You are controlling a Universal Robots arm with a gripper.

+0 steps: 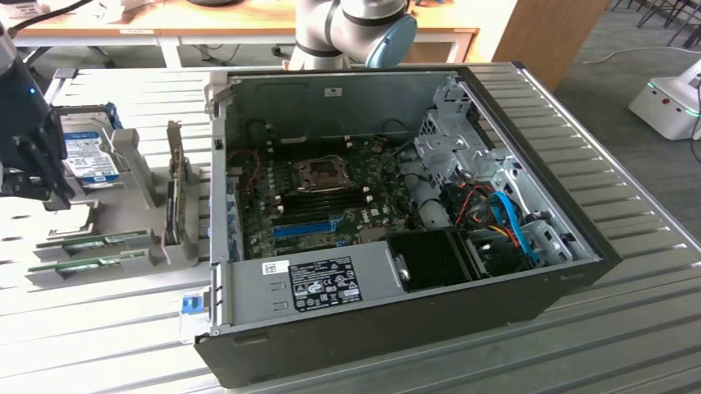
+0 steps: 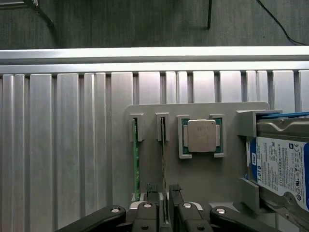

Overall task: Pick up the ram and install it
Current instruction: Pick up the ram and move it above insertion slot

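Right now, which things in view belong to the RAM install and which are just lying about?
Job: ram; gripper, open and straddling it; open computer case; motherboard.
Lying about: second green stick; processor chip; hard drive.

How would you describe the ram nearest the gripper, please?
Find the grey tray beside the open case. The ram stands on edge in the slot next to the square silver CPU. Unlike the other stick, the gripper straddles it.
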